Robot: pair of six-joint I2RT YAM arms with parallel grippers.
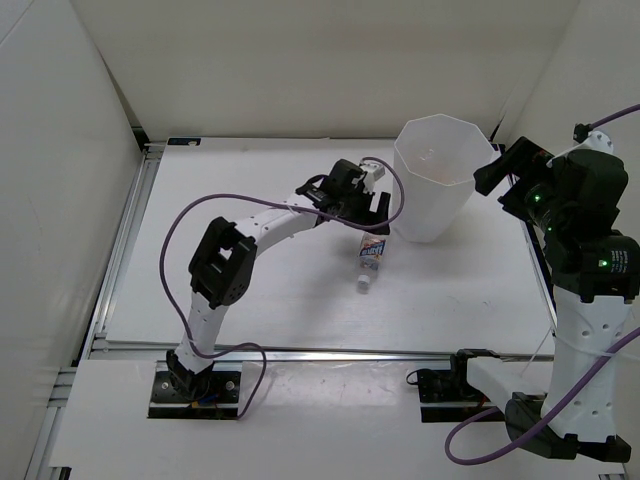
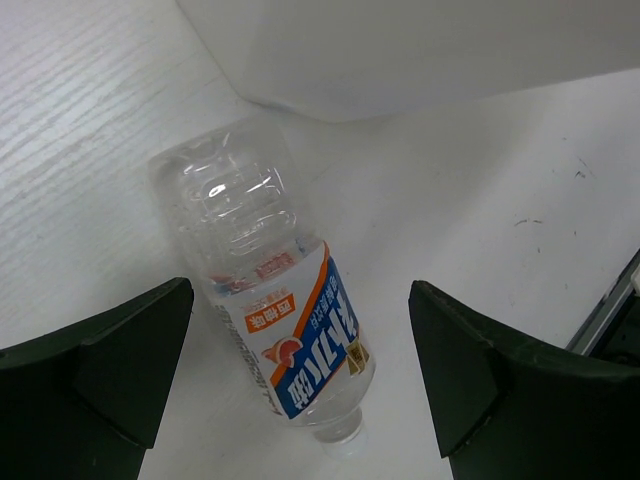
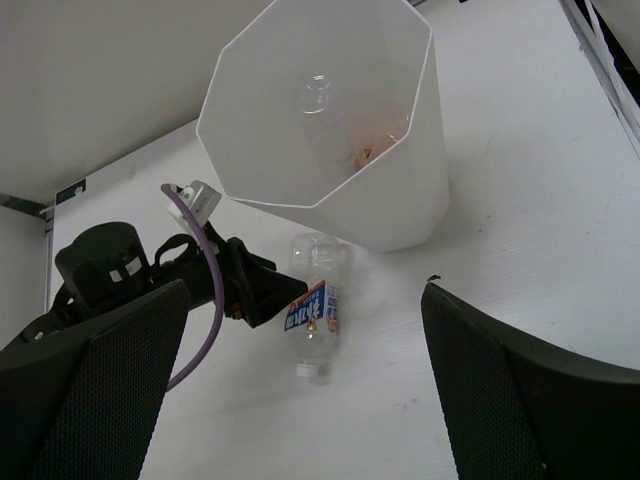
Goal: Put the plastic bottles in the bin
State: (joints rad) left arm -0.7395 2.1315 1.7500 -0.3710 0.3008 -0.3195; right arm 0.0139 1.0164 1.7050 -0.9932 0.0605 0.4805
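Note:
A clear bottle with a blue-red label (image 1: 372, 262) lies on the white table, cap toward the near edge, just in front of the bin (image 1: 432, 185). My left gripper (image 1: 368, 210) is open and hovers over the bottle's bottom end. In the left wrist view the bottle (image 2: 270, 300) lies between the spread fingers of the gripper (image 2: 300, 330), untouched. My right gripper (image 1: 492, 175) is open and empty, raised to the right of the bin. The right wrist view looks into the bin (image 3: 400, 190), where a clear bottle (image 3: 318, 95) and an orange one (image 3: 365, 155) lie. The short blue-labelled bottle is in plain view.
White walls enclose the table at the back and on both sides. A metal rail (image 1: 125, 250) runs along the left edge. The left arm's purple cable (image 1: 190, 215) loops above the table. The bin wall (image 2: 420, 50) stands just beyond the bottle.

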